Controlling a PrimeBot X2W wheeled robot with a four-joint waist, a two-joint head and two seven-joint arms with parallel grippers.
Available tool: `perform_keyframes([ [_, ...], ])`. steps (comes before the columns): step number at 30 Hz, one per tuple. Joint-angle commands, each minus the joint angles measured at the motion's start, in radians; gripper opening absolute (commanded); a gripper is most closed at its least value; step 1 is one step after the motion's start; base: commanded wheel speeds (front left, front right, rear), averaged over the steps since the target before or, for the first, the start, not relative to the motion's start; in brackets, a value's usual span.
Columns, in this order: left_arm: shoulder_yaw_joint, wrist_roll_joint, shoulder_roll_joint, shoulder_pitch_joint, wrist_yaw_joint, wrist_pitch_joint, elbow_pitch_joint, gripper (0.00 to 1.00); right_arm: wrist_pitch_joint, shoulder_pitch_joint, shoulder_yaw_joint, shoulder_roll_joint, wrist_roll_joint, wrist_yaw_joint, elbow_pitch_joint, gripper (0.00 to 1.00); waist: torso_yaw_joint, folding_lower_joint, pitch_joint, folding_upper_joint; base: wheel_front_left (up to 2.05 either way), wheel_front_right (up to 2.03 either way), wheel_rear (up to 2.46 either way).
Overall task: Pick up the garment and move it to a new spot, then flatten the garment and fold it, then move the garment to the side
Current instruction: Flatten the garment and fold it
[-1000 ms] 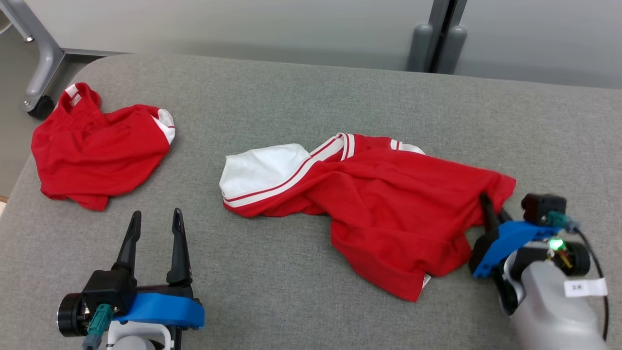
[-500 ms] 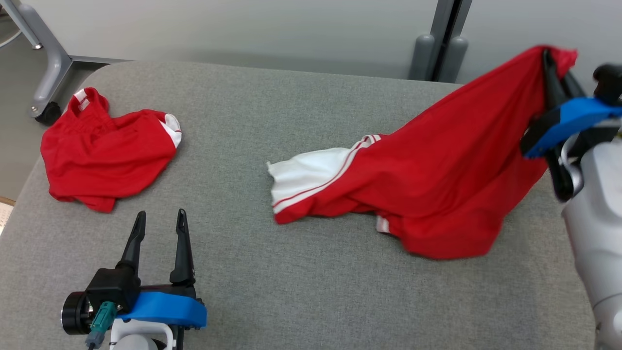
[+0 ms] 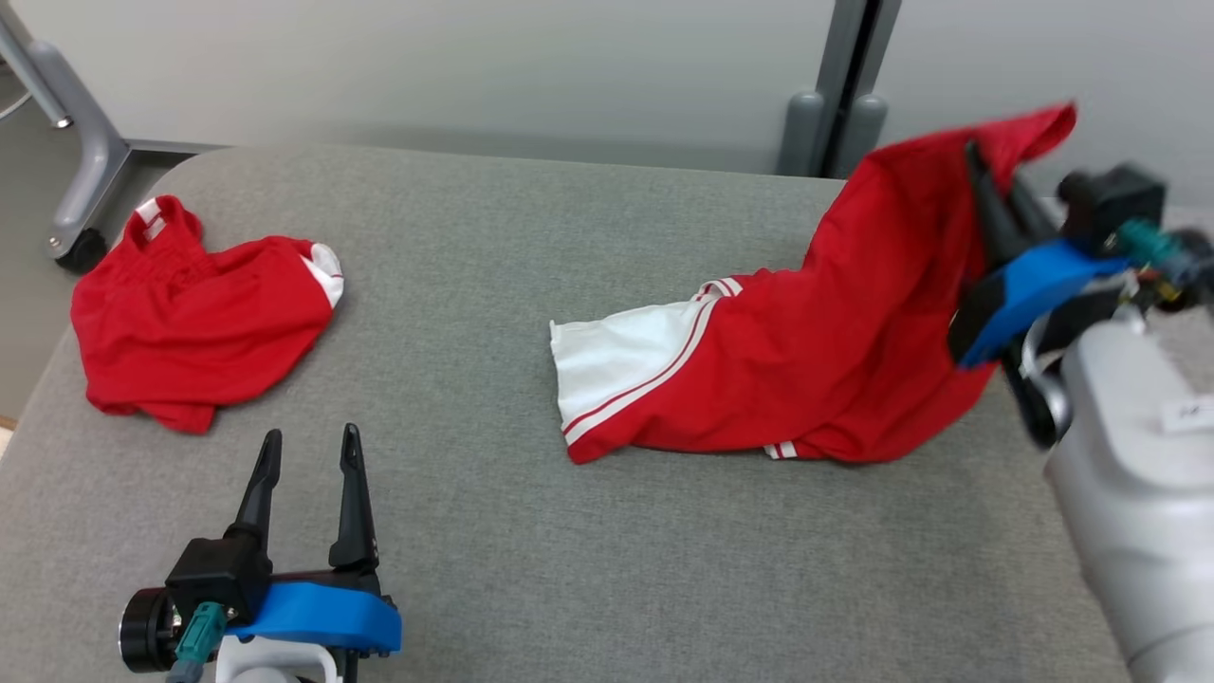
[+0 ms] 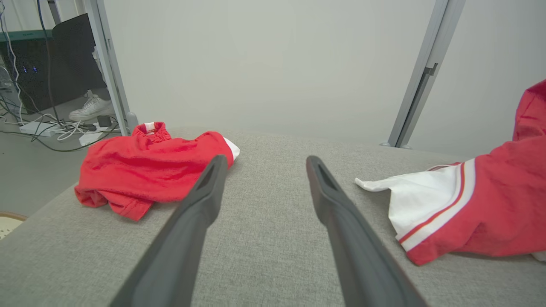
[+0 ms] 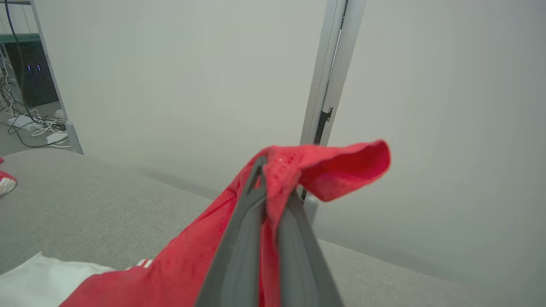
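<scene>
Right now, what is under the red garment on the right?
The garment rests with its white end on the grey table; the right gripper holds the other end up. Anything beneath the cloth is covered.

Two red clothes were counted: the held garment (image 3: pixel 835 351) and the other garment (image 3: pixel 199 313). Two grippers were counted: left gripper (image 3: pixel 311 433), right gripper (image 3: pixel 984 163). One table (image 3: pixel 569 569) was counted.

Worktop (image 3: pixel 531 550): grey woven fabric cover, far-left corner rounded. Two items on it.

1. Crumpled red garment (image 3: pixel 190 313), white trim showing. Lies ahead of the left tool (image 3: pixel 311 436) and off to its left, near the worktop's left edge.
2. Red-and-white garment (image 3: pixel 759 379), ahead and to the right of the left tool. White panel end rests flat on the cover. Red end rises off it to the right tool (image 3: pixel 979 161), which pinches it.

Items well apart.
</scene>
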Motion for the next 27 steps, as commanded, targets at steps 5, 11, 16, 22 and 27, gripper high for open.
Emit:
perform_keyframes([
  [5, 0.008, -0.007, -0.002, 0.021, 0.008, -0.005, -0.01, 1.0, -0.004, 0.183, 0.091, 0.0, 0.042, 0.001, -0.101, 0.0, -0.047, 0.0, -0.027, 0.0, 0.0, 0.0, 0.0],
  [11, 0.016, -0.005, -0.002, 0.046, 0.014, -0.005, -0.017, 1.0, -0.004, 0.423, 0.169, -0.015, 0.076, 0.001, -0.241, 0.0, -0.098, 0.0, -0.055, 0.0, 0.0, 0.0, 0.0],
  [16, 0.011, -0.007, -0.002, 0.054, 0.015, -0.005, -0.018, 1.0, -0.005, 0.617, 0.189, -0.041, 0.072, 0.001, -0.354, 0.0, -0.123, 0.0, -0.067, 0.0, 0.0, 0.0, 0.0],
  [22, 0.004, -0.01, -0.002, 0.058, 0.012, -0.005, -0.011, 1.0, 0.001, 0.833, 0.175, -0.061, 0.043, 0.001, -0.465, 0.0, -0.139, 0.0, -0.076, 0.0, 0.0, 0.0, 0.0],
  [27, 0.005, -0.017, -0.002, 0.061, 0.017, -0.005, -0.011, 1.0, 0.036, 0.96, 0.129, -0.061, 0.016, 0.001, -0.561, 0.0, -0.153, 0.0, -0.08, 0.0, 0.0, 0.0, 0.0],
])
